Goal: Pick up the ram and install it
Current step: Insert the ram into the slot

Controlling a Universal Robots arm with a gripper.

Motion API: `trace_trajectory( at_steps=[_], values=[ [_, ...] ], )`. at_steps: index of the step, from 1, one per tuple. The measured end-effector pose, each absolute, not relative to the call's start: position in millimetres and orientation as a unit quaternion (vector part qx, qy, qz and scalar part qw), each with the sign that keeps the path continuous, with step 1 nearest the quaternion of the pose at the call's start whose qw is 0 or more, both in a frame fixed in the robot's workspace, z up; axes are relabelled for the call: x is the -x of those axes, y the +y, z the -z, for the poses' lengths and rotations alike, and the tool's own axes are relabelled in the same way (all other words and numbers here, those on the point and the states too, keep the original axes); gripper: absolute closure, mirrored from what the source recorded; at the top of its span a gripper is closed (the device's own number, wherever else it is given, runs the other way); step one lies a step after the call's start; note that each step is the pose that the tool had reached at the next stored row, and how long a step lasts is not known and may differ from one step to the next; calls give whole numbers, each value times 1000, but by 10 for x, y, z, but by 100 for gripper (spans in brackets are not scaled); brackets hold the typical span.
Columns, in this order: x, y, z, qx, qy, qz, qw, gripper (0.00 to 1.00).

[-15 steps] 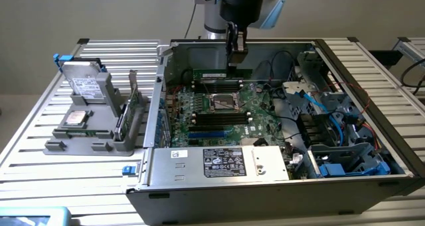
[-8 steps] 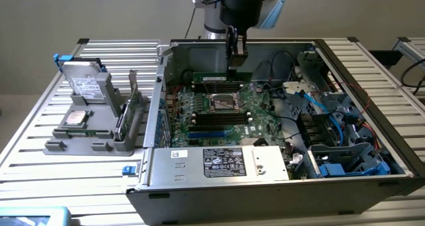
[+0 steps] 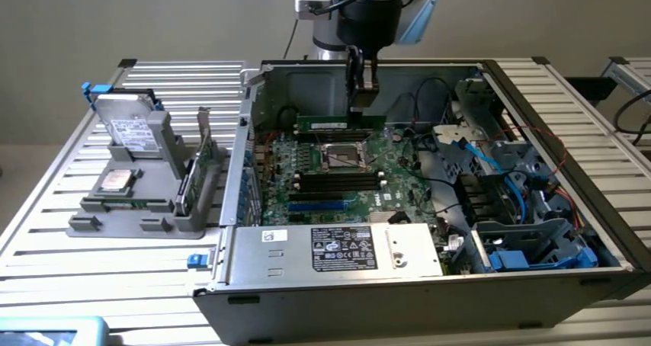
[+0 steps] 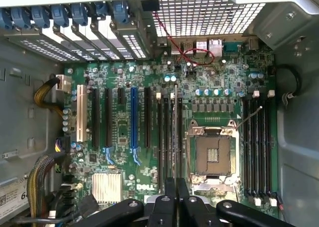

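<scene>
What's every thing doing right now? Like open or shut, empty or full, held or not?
hand: shut on the ram.
ram: held, over the motherboard.
computer case: lying on its side, open on top.
processor socket: empty.
black memory slots: empty.
hard drive: leaning in the gray holder, outside the case.

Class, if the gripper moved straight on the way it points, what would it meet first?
Probably the black memory slots beside the processor socket; the ram stick in the gripper would touch first. Depth unclear.
</scene>
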State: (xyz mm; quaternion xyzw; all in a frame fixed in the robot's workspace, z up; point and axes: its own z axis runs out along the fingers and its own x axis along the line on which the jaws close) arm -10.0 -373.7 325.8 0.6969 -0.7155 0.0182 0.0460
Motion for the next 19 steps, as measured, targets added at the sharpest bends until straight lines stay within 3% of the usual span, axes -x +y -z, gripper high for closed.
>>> trace_trajectory(
  at_steps=[19],
  values=[
    [65,-3764,-3023,-697,-715,-20,47,87]
  ],
)
